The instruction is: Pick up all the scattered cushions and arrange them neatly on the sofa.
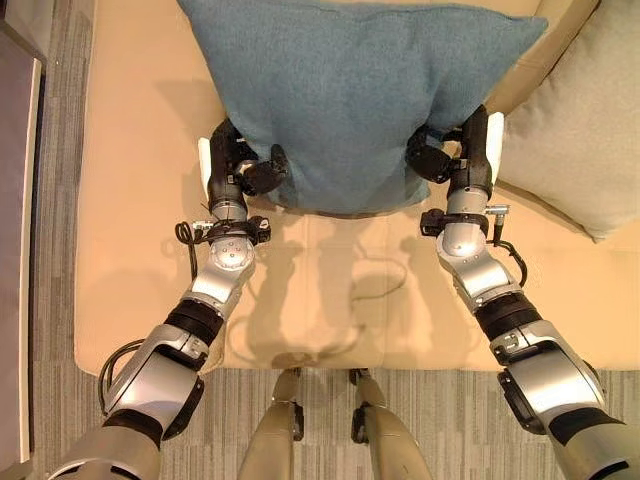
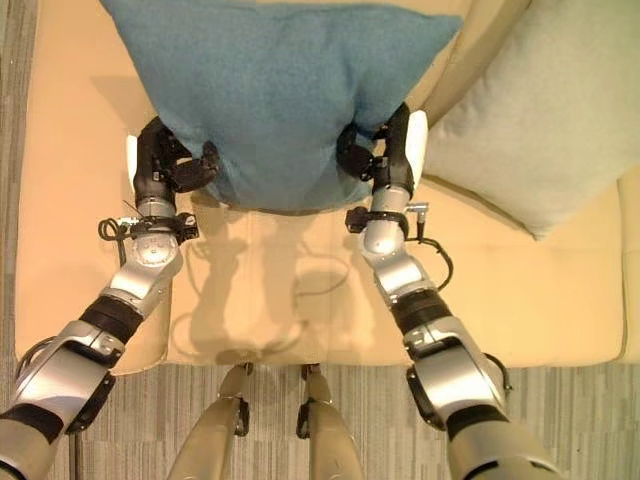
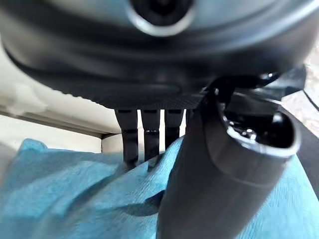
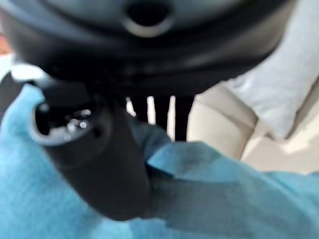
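Note:
A large blue cushion (image 1: 350, 90) hangs above the beige sofa seat (image 1: 330, 290), held between both hands. My left hand (image 1: 235, 165) pinches its lower left corner, thumb on top and fingers (image 3: 144, 134) underneath the cloth. On the other side my right hand (image 1: 465, 155) grips the lower right corner the same way, its thumb (image 4: 94, 154) pressing into the blue fabric (image 4: 224, 189). A pale grey-green cushion (image 1: 590, 130) leans on the sofa at the right, just beyond the right hand.
The sofa's front edge (image 1: 330, 365) runs just before me, with striped grey carpet (image 1: 60, 200) to the left and below. The sofa back (image 2: 470, 50) rises behind the blue cushion.

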Robot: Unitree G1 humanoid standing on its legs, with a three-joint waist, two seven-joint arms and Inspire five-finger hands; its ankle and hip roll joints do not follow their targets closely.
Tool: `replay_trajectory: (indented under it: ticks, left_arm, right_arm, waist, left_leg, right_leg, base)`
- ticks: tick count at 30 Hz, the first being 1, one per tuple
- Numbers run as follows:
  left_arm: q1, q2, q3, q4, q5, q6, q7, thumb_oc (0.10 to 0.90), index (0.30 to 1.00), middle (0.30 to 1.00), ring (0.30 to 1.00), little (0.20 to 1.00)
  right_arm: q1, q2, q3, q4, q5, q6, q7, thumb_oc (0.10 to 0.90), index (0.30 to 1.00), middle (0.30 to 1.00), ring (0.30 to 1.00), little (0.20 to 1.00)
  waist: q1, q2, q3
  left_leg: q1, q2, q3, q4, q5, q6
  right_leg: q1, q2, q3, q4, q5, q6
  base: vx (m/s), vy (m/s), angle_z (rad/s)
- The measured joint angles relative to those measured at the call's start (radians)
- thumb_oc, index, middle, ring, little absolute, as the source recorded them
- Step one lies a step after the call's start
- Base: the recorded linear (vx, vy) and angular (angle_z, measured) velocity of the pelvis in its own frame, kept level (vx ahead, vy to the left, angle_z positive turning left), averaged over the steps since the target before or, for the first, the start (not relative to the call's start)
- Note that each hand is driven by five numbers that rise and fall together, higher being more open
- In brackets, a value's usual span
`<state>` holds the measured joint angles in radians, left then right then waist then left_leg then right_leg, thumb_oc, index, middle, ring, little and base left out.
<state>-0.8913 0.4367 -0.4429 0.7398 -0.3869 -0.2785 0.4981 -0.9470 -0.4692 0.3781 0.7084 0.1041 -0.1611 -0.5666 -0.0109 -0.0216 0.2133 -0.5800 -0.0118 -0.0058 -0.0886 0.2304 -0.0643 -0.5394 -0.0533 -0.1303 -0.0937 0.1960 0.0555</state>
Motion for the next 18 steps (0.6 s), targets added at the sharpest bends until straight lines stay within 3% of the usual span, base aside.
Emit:
replay_trajectory:
  ticks: [1, 4, 8, 10, 12, 13, 14, 15, 16, 17, 18]
  left_arm:
    - [-0.009, 0.014, -0.008, 0.007, 0.001, 0.002, -0.014, 0.8, 0.9, 0.9, 0.9, 0.9]
    - [-0.032, 0.126, 0.025, -0.001, 0.005, 0.002, -0.033, 0.8, 0.9, 0.9, 0.9, 0.9]
    - [0.008, 0.182, 0.153, -0.014, -0.027, 0.002, -0.054, 0.8, 0.9, 0.9, 0.9, 0.9]
    - [0.184, 0.179, 0.199, -0.178, -0.025, 0.001, -0.058, 0.8, 0.9, 0.9, 0.9, 0.9]
    - [0.412, 0.168, 0.271, -0.378, -0.007, -0.003, -0.077, 0.8, 0.9, 0.9, 0.9, 0.9]
    - [0.522, 0.127, 0.316, -0.426, 0.009, -0.002, -0.09, 0.8, 0.9, 0.9, 0.9, 0.9]
    - [0.697, 0.028, 0.373, -0.49, 0.033, 0.0, -0.115, 0.8, 0.9, 0.9, 0.9, 0.9]
    - [0.853, -0.053, 0.376, -0.501, 0.037, 0.014, -0.129, 0.8, 0.9, 0.9, 0.9, 0.9]
    - [0.942, -0.078, 0.383, -0.501, 0.039, 0.02, -0.154, 0.8, 0.9, 0.9, 0.9, 0.9]
    - [1.013, -0.121, 0.419, -0.48, 0.045, 0.022, -0.199, 0.8, 0.9, 0.9, 0.9, 0.9]
    - [1.028, -0.12, 0.412, -0.443, 0.045, 0.029, -0.213, 0.8, 0.9, 0.9, 0.9, 0.9]
  right_arm:
    - [-0.012, -0.03, 0.009, 0.004, -0.01, 0.002, 0.006, 0.8, 0.9, 0.9, 0.9, 0.9]
    - [-0.055, -0.231, 0.012, 0.007, -0.018, 0.006, 0.041, 0.8, 0.9, 0.9, 0.9, 0.9]
    - [-0.036, -0.27, -0.034, 0.102, 0.014, 0.032, 0.068, 0.8, 0.9, 0.9, 0.9, 0.9]
    - [0.122, -0.262, -0.125, -0.02, 0.033, 0.033, 0.092, 0.8, 0.9, 0.9, 0.9, 0.9]
    - [0.352, -0.246, -0.244, -0.261, 0.03, 0.015, 0.108, 0.8, 0.9, 0.9, 0.9, 0.9]
    - [0.459, -0.202, -0.287, -0.345, 0.025, 0.013, 0.129, 0.8, 0.9, 0.9, 0.9, 0.9]
    - [0.643, -0.093, -0.346, -0.468, 0.004, -0.001, 0.154, 0.8, 0.9, 0.9, 0.9, 0.9]
    - [0.794, -0.014, -0.347, -0.477, -0.012, 0.002, 0.187, 0.8, 0.9, 0.9, 0.9, 0.9]
    - [0.882, 0.021, -0.35, -0.47, -0.018, 0.005, 0.209, 0.8, 0.9, 0.9, 0.9, 0.9]
    - [0.944, 0.089, -0.395, -0.426, -0.044, -0.003, 0.248, 0.8, 0.9, 0.9, 0.9, 0.9]
    - [0.965, 0.09, -0.394, -0.381, -0.05, 0.0, 0.262, 0.8, 0.9, 0.9, 0.9, 0.9]
  waist:
    - [0.003, 0.001, 0.0]
    - [0.026, 0.002, -0.001]
    - [0.035, 0.002, -0.001]
    - [0.033, 0.002, -0.001]
    - [0.035, 0.002, -0.001]
    - [0.035, 0.001, -0.002]
    - [0.032, 0.001, -0.002]
    - [0.032, -0.001, -0.003]
    - [0.034, -0.002, -0.019]
    - [0.026, 0.001, -0.021]
    - [0.025, 0.001, -0.022]
  left_leg:
    - [-0.001, 0.0, -0.001, 0.0, -0.006, -0.007]
    - [-0.002, 0.001, -0.001, 0.0, 0.0, 0.001]
    - [0.046, 0.005, -0.001, 0.001, 0.008, 0.005]
    - [0.125, 0.007, -0.001, 0.001, 0.007, 0.004]
    - [0.159, 0.008, 0.001, 0.001, 0.007, 0.004]
    - [0.174, 0.011, 0.002, 0.001, 0.007, 0.004]
    - [0.212, 0.011, 0.006, 0.0, 0.004, 0.002]
    - [0.263, 0.011, 0.012, 0.0, -0.015, -0.012]
    - [0.281, 0.016, 0.012, 0.0, -0.064, -0.009]
    - [0.31, 0.026, 0.012, 0.0, -0.075, -0.005]
    - [0.331, 0.026, 0.012, 0.0, -0.077, -0.004]
  right_leg:
    - [0.0, 0.0, 0.0, 0.0, 0.0, 0.0]
    - [-0.001, 0.001, -0.002, 0.0, 0.003, -0.004]
    - [0.057, 0.004, -0.026, 0.0, -0.003, 0.005]
    - [0.144, 0.005, -0.032, 0.0, -0.024, 0.031]
    - [0.182, 0.007, -0.031, 0.0, -0.037, 0.045]
    - [0.196, 0.01, -0.03, 0.0, -0.038, 0.045]
    - [0.233, 0.01, -0.031, 0.0, -0.042, 0.05]
    - [0.283, 0.008, -0.03, 0.0, -0.065, 0.051]
    - [0.293, 0.014, -0.03, 0.0, -0.108, 0.014]
    - [0.322, 0.023, -0.034, 0.0, -0.102, -0.001]
    - [0.344, 0.024, -0.033, 0.0, -0.104, 0.001]
  base:
    - [-0.02, -0.032, -0.03]
    - [0.01, -0.038, 0.02]
    - [0.02, -0.037, 0.12]
    - [0.06, -0.035, 0.25]
    - [0.06, -0.032, 0.11]
    - [0.08, -0.033, -0.05]
    - [0.08, -0.036, -0.1]
    - [0.12, -0.063, -0.16]
    - [0.11, -0.055, -0.13]
    - [0.08, -0.042, -0.09]
    - [0.04, -0.03, -0.01]
